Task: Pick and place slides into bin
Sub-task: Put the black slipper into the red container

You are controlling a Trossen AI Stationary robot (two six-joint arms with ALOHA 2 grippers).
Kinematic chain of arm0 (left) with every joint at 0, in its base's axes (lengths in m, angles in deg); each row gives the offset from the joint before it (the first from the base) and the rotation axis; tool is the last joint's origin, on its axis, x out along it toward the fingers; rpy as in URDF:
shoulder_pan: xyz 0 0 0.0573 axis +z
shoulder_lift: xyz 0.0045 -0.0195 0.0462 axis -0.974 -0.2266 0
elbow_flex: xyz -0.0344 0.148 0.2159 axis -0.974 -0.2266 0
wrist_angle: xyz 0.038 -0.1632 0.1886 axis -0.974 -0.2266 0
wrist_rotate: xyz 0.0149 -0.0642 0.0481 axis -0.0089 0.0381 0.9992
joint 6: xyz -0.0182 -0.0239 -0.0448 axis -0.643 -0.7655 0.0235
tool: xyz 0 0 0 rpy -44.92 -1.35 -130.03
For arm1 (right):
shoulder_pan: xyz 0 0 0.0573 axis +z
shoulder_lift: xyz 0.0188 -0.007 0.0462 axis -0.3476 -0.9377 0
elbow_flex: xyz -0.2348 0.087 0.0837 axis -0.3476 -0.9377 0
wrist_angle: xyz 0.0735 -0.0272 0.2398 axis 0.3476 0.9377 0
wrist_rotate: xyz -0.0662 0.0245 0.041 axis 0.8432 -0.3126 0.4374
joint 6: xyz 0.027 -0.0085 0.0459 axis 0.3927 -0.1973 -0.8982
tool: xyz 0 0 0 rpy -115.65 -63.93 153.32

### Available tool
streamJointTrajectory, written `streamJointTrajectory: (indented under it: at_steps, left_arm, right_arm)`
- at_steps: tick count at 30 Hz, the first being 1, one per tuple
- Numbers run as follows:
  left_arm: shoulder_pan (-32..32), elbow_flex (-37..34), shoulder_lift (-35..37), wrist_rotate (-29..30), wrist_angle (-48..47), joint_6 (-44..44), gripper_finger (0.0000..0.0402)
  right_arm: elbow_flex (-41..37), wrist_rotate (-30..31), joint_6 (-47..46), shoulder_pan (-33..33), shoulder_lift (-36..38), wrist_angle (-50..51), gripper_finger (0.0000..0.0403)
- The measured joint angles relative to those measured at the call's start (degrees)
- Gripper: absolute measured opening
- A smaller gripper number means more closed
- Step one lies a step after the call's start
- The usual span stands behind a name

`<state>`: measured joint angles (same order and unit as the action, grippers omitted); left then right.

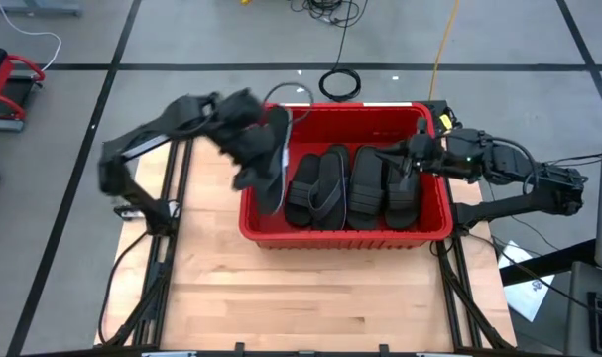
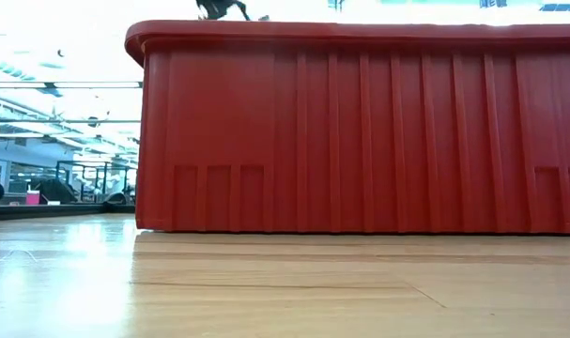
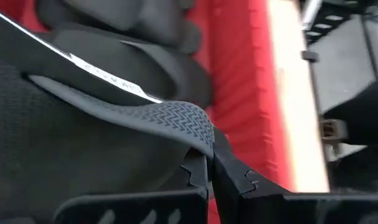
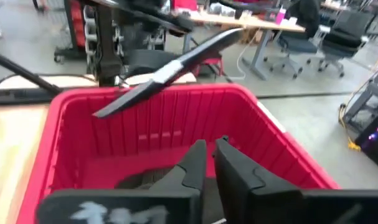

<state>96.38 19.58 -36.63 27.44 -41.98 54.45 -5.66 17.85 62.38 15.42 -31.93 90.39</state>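
The red bin [image 1: 434,213] stands mid-table; its near wall [image 2: 360,131] fills the low view. Several black slides [image 1: 330,183] lie side by side in it. My left gripper [image 3: 210,177] is at the bin's left wall, shut on a thin dark slide [image 1: 273,164] with a zigzag-textured strap, which also shows in the right wrist view [image 4: 170,68]. My right gripper [image 4: 208,158] hovers over the bin's right part [image 1: 398,164], its fingers shut with nothing between them. My left gripper pinches the slide's strap at its rim [image 3: 198,134] between its two fingers. The slide is lifted and tilted over the bin's left wall, one end higher than the other [image 4: 226,37]. Whether its lower end touches the bin I cannot tell.
Bare wooden table [image 1: 310,297] lies in front of the bin. A coiled black cable [image 1: 340,83] lies on the floor behind the table. Desks and chairs [image 4: 313,31] stand in the room beyond.
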Motion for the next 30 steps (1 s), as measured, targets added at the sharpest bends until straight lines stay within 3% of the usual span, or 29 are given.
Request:
streamJointTrajectory:
  at_steps: [4,9,17,30]
  left_arm:
    - [4.0,4.4,-8.2,-0.8,-0.7,3.5,0.0000]
    - [5.7,4.5,-16.1,-2.4,-0.8,1.3,0.0000]
    - [5.5,4.5,-22.9,-8.4,3.7,-4.5,0.0000]
    - [5.6,4.5,-30.2,-8.6,4.5,-8.0,0.0000]
  right_arm:
    - [0.0,-0.3,-2.7,-0.4,0.0,2.6,0.0003]
    - [0.0,-0.3,-6.8,-0.4,1.0,4.8,0.0001]
    - [-1.7,-3.9,-10.4,-0.4,5.3,4.9,0.0000]
    - [-22.2,-8.8,-16.8,-0.4,15.8,-7.7,0.0000]
